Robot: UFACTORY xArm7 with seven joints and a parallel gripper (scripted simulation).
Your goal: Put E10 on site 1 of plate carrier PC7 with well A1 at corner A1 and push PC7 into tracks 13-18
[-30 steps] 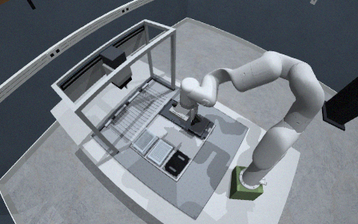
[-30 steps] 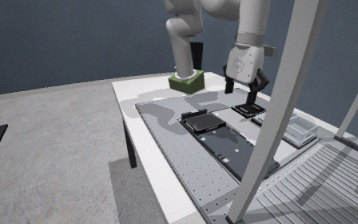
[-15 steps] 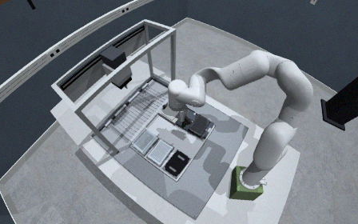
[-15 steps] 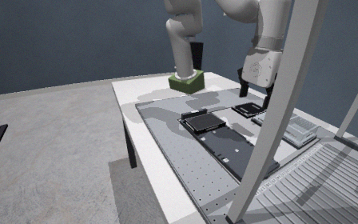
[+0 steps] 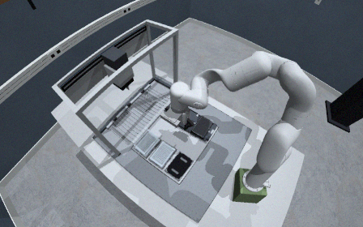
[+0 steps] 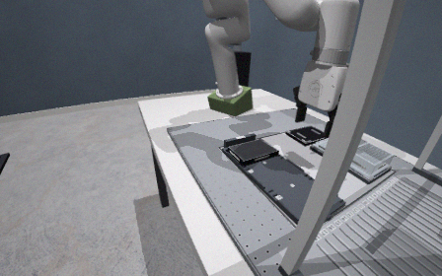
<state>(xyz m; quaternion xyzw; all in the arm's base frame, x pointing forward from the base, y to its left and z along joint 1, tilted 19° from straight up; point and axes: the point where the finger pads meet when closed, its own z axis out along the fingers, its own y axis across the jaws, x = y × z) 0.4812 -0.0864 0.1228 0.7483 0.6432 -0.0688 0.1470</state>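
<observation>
a plate sits on the carrier, rails beyond.

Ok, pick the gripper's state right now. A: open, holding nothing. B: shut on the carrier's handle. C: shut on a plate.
A: the gripper hangs with its two dark fingers spread wide and nothing between them.
</observation>
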